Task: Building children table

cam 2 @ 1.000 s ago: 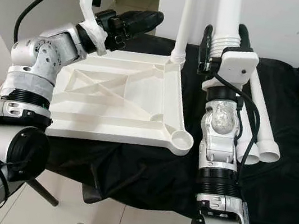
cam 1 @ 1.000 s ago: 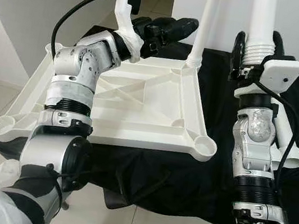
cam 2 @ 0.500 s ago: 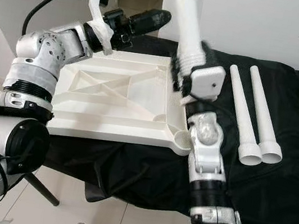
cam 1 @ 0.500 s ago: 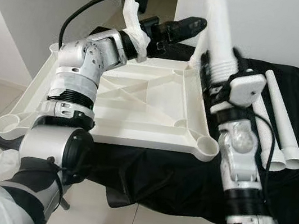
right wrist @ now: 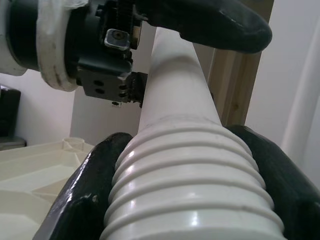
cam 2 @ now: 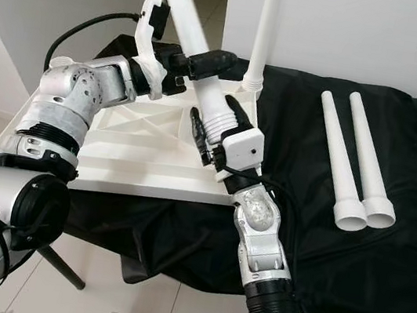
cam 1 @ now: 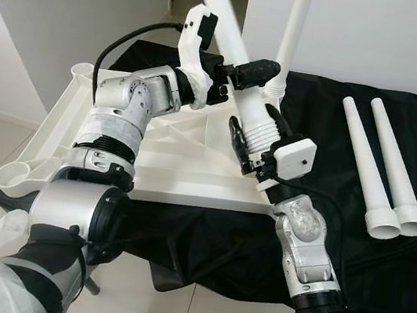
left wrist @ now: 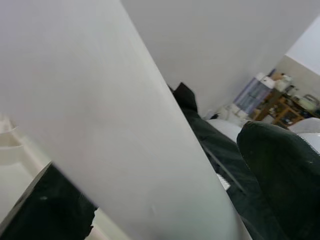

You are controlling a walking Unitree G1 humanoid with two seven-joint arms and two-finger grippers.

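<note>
Nearest the camera, the right arm rises from the lower edge of the head views to the right pincer [cam 1: 252, 143], whose two black fingers [right wrist: 80, 200] are clamped on either side of the ribbed, threaded end of a white table leg [cam 2: 185, 16]. This held leg slants upward and toward the robot's left, out of the top of the picture, above the overturned white tabletop [cam 1: 48, 119]. The tabletop lies underside up on a surface covered with black cloth [cam 2: 381, 271], its cross-braced ribs and round corner sockets showing. Just beyond the right pincer, the left pincer [cam 1: 263, 71] reaches across from the left arm; one black finger lies across the shaft of the held leg, and whether it is open or shut cannot be told. In the left wrist view the white shaft passes close before the camera, with a dark fingertip [left wrist: 287, 170] beside it. At the tabletop's far right corner a second leg [cam 1: 294, 27] stands upright in its socket. Well apart to the right, two loose legs [cam 2: 351, 159] lie side by side on the cloth, wide ends toward the robot.
</note>
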